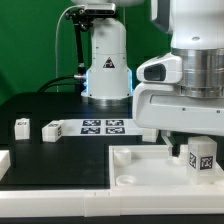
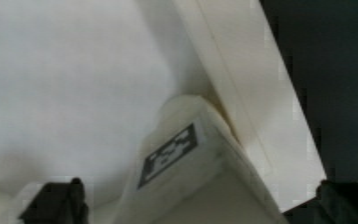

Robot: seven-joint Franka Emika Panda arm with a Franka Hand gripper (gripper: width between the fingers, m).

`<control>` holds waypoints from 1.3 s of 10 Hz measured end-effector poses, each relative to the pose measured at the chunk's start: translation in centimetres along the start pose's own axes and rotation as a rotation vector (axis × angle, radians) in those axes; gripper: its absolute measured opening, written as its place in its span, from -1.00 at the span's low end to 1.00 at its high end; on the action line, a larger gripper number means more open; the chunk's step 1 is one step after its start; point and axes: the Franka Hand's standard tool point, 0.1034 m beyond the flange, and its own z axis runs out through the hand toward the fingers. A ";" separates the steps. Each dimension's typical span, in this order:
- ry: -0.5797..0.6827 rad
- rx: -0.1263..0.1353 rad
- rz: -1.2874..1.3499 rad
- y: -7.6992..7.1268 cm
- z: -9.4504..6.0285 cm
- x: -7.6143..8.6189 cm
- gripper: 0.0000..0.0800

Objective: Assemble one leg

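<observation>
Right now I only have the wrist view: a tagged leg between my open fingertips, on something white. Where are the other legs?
Observer: Two are in sight. The far-left leg and the second loose leg stand apart on the black table, at the exterior view's left.
Operator: And the white surface under me?
Observer: That is the panel, lying flat at the front of the table. The leg at your gripper appears to rest on it, toward the exterior view's right.
Operator: Any hole nearby?
Observer: Two round corner holes show in the panel, unfilled, to the exterior view's left of that leg.
</observation>
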 end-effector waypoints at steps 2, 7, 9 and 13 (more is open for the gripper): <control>0.005 -0.010 -0.226 0.1 0.0 0.1 0.62; 0.008 -0.030 -0.491 0.4 0.0 0.2 0.62; 0.008 -0.030 -0.491 0.4 0.0 0.2 0.28; 0.009 -0.026 -0.320 0.4 0.0 0.2 -0.27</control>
